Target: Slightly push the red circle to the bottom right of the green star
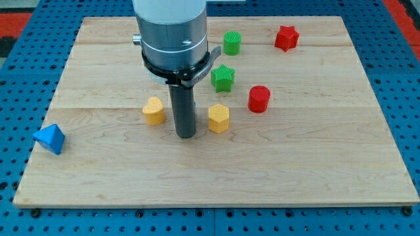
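Note:
The red circle (259,99) stands on the wooden board (216,177), to the right of and slightly below the green star (223,77). My tip (186,136) rests on the board between a yellow heart (153,111) on its left and a yellow hexagon (218,118) on its right. The tip is well to the left of the red circle and below the green star. It touches no block.
A green cylinder (231,43) and a red star (286,38) sit near the view's top. A blue triangular block (50,138) lies on the board's left edge. The arm's grey body (170,33) hides part of the board's top middle.

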Robot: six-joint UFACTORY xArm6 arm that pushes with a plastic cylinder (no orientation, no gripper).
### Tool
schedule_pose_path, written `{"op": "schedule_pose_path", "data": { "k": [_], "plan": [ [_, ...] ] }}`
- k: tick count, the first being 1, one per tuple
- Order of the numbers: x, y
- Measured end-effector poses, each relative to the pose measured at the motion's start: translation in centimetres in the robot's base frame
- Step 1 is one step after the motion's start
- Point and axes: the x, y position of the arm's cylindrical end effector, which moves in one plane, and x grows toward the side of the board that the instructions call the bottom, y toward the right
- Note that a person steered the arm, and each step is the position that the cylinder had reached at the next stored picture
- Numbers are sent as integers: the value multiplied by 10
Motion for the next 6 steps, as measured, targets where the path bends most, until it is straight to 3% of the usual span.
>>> {"op": "schedule_pose_path", "data": {
  "k": [1, 2, 3, 6],
  "plan": [
    [72, -45],
    [79, -189],
    [91, -246],
    [95, -249]
  ]
}}
